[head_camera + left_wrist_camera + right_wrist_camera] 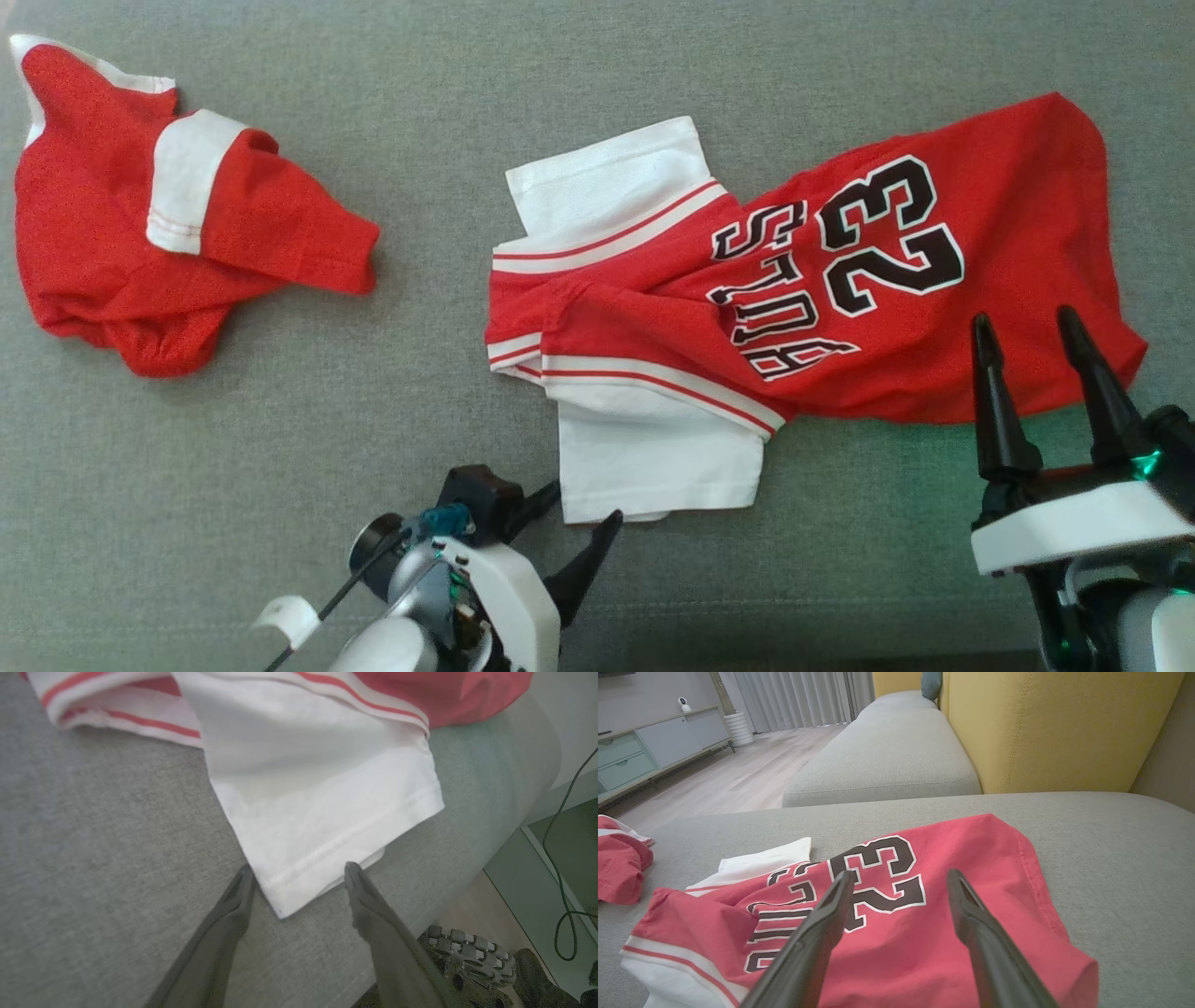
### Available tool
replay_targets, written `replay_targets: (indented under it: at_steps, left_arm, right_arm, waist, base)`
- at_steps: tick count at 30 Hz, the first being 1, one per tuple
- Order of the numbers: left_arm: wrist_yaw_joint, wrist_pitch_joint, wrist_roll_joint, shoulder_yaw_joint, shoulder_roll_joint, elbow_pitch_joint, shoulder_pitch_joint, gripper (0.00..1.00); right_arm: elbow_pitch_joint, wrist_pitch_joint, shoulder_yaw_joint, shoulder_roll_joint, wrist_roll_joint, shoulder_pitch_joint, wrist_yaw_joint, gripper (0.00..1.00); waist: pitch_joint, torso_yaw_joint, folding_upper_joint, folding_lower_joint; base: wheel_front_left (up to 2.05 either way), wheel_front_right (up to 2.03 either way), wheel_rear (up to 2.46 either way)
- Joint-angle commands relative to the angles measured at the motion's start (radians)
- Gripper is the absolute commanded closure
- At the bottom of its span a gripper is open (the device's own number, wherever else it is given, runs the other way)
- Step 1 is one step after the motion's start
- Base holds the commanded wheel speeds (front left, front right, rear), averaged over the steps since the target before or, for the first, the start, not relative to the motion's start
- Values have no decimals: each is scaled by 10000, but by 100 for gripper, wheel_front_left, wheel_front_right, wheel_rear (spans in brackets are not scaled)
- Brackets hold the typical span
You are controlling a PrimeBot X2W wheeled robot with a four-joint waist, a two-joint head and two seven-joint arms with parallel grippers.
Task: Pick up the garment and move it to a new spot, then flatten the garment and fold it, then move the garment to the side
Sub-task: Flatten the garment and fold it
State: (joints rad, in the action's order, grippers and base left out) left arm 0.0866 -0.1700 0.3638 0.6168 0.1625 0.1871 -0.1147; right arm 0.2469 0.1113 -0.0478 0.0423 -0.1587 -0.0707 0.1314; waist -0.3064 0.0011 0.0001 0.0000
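Your garment, the red jersey [840,280] numbered 23, lies printed side up on the grey sofa seat [280,448], centre to right. Its collar points left and its hem points right. It is not flat: the body is bunched and creased across the lettering, and the shoulder area is folded over itself.

Your left pincer [586,502] is spread. In the left wrist view its two fingers stand either side of the near corner of the near white sleeve [653,457], right at the cuff seam. You cannot tell from here whether the tips touch the cloth, but nothing is pinched. That corner is probably chosen because it is a free edge that lifts easily off the cushion.

Your right pincer [1021,319] is also spread and holds nothing. It is poised over the near right part of the red body, close to the hem. With the two pincers well apart along the near side, a grip at each would probably let you pull the cloth taut and draw out the creases.

A second red garment [140,215] with white trim sits crumpled at the far left, well apart, so it won't tangle. The sleeve lies near the seat's front edge, so watch that a pull doesn't drag it over.
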Motion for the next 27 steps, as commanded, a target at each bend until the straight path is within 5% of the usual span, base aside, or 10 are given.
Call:
replay_targets:
  at_steps: [1, 2, 3, 4, 15, 27]
  left_arm:
    - [-131, -21, 9, -253, 1, 43, -240, 1]
    - [-133, -22, 20, -249, -13, 108, -271, 33]
    - [-138, -25, 10, -237, -14, 175, -308, 78]
    - [-147, -26, 1, -231, -12, 234, -340, 100]
    - [-317, 374, 46, -526, 152, 241, -660, 100]
    - [-479, 641, 80, -746, 358, -74, -888, 100]
  right_arm:
    - [402, -39, 158, 80, -50, 250, -7, 0]
    - [396, -2, 152, 80, -64, 249, -7, 0]
    - [386, 61, 136, 80, -56, 243, -7, 0]
    - [347, 210, 101, 80, -39, 216, -7, 0]
    - [1072, 2878, -1087, 295, 192, -772, -7, 0]
    - [1184, 2583, -1601, 150, -199, -695, -7, 0]
  waist:
    - [-18, -6, -1, 0]
    - [-33, -12, -1, 0]
    - [-52, -22, -1, 0]
    - [-72, -46, -1, 0]
    - [-510, -183, -1, 0]
    - [-815, -291, -1, 0]
  base:
    - [0, 0, 0]
    - [0, 0, 0]
    - [0, 0, 0]
    - [0, 0, 0]
    - [0, 0, 0]
    - [0, 0, 0]
